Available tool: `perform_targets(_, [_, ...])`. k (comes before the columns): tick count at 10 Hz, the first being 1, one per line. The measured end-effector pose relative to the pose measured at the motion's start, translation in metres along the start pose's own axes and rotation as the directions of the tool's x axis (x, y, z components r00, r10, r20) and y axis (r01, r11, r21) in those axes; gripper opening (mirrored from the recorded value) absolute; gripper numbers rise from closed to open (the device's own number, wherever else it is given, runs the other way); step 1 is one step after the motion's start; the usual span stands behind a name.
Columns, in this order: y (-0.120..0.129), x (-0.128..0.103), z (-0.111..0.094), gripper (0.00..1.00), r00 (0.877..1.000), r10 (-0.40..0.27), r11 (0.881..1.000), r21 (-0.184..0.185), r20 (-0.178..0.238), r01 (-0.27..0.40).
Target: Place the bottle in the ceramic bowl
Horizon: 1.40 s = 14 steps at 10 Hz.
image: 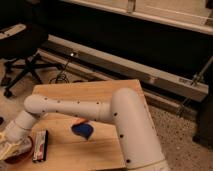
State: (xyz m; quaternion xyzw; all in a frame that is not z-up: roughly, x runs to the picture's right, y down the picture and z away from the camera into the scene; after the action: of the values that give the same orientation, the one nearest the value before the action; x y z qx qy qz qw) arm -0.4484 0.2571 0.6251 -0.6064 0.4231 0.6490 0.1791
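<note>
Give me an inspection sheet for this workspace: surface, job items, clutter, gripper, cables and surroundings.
Surface: wooden table, arm stretched across it.
Job's things: ceramic bowl at the lower left edge, mostly covered; bottle not clearly seen.
Clutter: flat black-and-white box beside the bowl; small dark blue holder mid-table.
Gripper: gripper over the bowl.
Cables: loose cable on the floor behind the table.
Surroundings: office chair at left, long metal rail behind.

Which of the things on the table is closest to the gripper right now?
The orange-red ceramic bowl at the table's bottom-left corner: the gripper sits directly over it. The flat black-and-white box lies just right of the bowl, the dark blue holder farther right.
</note>
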Motion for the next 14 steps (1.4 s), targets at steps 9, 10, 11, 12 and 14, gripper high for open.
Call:
perform_targets(9, [0.027,-0.050,-0.044,0.63,0.997,0.080,0.989,-0.128,0.010,-0.078])
perform_targets(10, [0.026,-0.050,-0.044,0.63,0.997,0.080,0.989,-0.127,0.010,-0.078])
perform_targets(11, [0.025,-0.051,-0.044,0.63,0.997,0.080,0.989,-0.123,0.011,-0.078])
perform_targets(12, [0.025,-0.050,-0.044,0.63,0.997,0.080,0.989,-0.123,0.011,-0.078])
perform_targets(14, [0.025,-0.050,-0.044,0.63,0.997,0.080,0.989,-0.123,0.010,-0.078])
